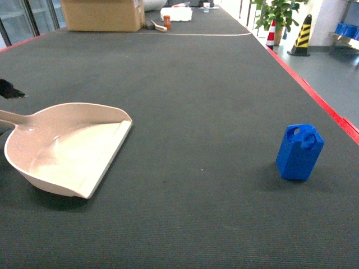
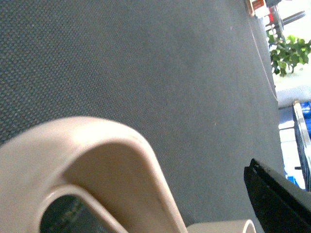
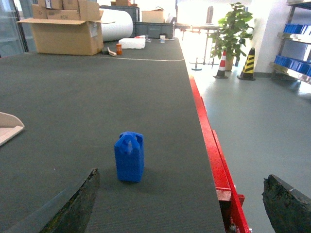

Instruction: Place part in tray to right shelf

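On the dark mat table [image 1: 185, 112], the blue part [image 1: 299, 152] stands upright toward the right side, near the red table edge [image 1: 314, 95], w/ nothing touching it. Cream tray [image 1: 67, 148] lies flat well apart on the left, open lip facing right, handle pointing to the left edge.

Right gripper [image 3: 182, 204]: fingers spread wide open, one finger [image 3: 73, 206] low left & the other low right in the wrist view; the part [image 3: 129, 157] sits ahead of them, approx. between, not touched.

Left gripper: only a black tip [image 1: 10, 89] shows at the left edge of the head view, just by the tray handle. Left wrist cam shows the handle loop [image 2: 97, 160] close up & one black finger [image 2: 277, 199] to its right; can't tell if it's open or closed.

Right shelf w/ blue crates [image 3: 291, 65] stands far off across the floor. Cardboard box [image 1: 104, 14] at the table's far end.
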Available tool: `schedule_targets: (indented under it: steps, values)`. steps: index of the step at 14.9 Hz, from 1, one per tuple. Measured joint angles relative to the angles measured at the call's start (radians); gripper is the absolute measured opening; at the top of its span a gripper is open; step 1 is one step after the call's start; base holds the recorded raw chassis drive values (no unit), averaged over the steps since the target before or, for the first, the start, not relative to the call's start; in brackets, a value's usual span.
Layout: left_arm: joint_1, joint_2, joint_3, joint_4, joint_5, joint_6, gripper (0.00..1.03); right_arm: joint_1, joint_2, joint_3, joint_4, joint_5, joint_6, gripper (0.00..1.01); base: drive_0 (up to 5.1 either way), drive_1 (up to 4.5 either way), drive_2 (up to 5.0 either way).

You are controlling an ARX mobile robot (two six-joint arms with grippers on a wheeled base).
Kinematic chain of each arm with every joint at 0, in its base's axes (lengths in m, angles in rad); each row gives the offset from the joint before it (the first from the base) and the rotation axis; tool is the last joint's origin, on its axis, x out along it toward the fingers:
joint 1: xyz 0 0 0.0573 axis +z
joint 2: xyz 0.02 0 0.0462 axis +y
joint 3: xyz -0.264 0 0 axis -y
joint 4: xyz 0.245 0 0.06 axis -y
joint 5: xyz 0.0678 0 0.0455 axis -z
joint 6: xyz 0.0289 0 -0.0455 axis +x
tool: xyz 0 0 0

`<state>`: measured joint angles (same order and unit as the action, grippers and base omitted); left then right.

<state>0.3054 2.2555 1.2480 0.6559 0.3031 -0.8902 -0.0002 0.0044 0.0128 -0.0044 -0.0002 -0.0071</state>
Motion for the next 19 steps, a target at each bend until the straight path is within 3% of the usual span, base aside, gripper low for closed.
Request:
schedule_targets:
  steps: [5,9,13,15,17,19]
  values:
    - [0.011,0.011,-0.014,0.047,0.012,-0.088,0.26,0.000,0.000,0.000,0.000,0.000,0.000,0.98,0.0,0.00,0.0]
    - [0.013,-0.030,-0.058,0.086,0.030,-0.171,0.18,0.000,0.000,0.000,0.000,0.000,0.000,0.98,0.0,0.00,0.0]
    - [0.010,-0.133,-0.138,0.150,0.060,-0.188,0.17,0.000,0.000,0.000,0.000,0.000,0.000,0.98,0.0,0.00,0.0]
    - [0.000,-0.217,-0.168,0.190,0.074,-0.224,0.17,0.000,0.000,0.000,0.000,0.000,0.000,0.98,0.0,0.00,0.0]
    - [-0.028,-0.303,-0.192,0.210,0.087,-0.266,0.17,0.000,0.000,0.000,0.000,0.000,0.000,0.98,0.0,0.00,0.0]
    - [-0.109,-0.378,-0.253,0.212,0.089,-0.289,0.17,0.000,0.000,0.000,0.000,0.000,0.000,0.98,0.0,0.00,0.0]
